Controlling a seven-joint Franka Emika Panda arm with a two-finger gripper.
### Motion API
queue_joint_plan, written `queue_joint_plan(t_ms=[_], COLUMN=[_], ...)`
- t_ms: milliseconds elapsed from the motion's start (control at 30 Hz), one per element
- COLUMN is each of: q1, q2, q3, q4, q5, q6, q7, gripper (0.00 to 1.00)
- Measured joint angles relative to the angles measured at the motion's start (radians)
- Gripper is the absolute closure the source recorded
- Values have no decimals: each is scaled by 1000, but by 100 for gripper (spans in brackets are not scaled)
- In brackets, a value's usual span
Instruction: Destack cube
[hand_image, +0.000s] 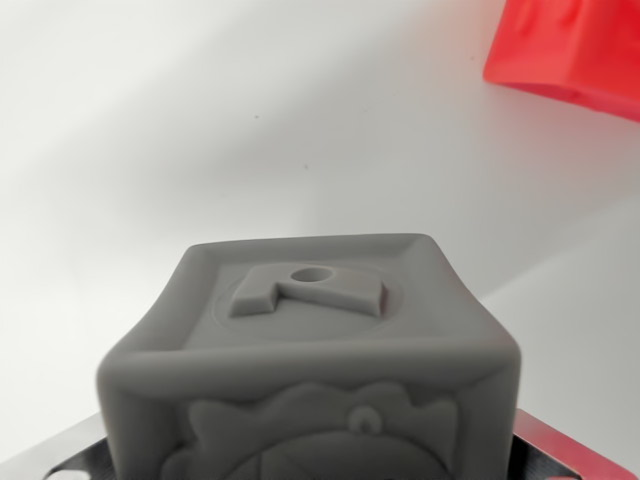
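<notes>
— Cube first: what do you see of it?

— It fills the bottom middle of my wrist view, matte grey with rounded edges. Its top face has a raised letter with a round hole inside a ring; its near face has embossed relief, cut off by the frame.

— And your pincer?

— My metal fingers show at both lower corners, closed on the cube.

— Beyond it?

— A white table, and a red block in the wrist view's top right, well apart.
</notes>
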Motion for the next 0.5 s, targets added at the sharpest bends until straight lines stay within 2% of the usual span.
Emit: queue_joint_plan(t_ms=[500], q1=[-17], q2=[103], q3=[19], q4=[25], q5=[4], q6=[78], q7=[-2], gripper=[100])
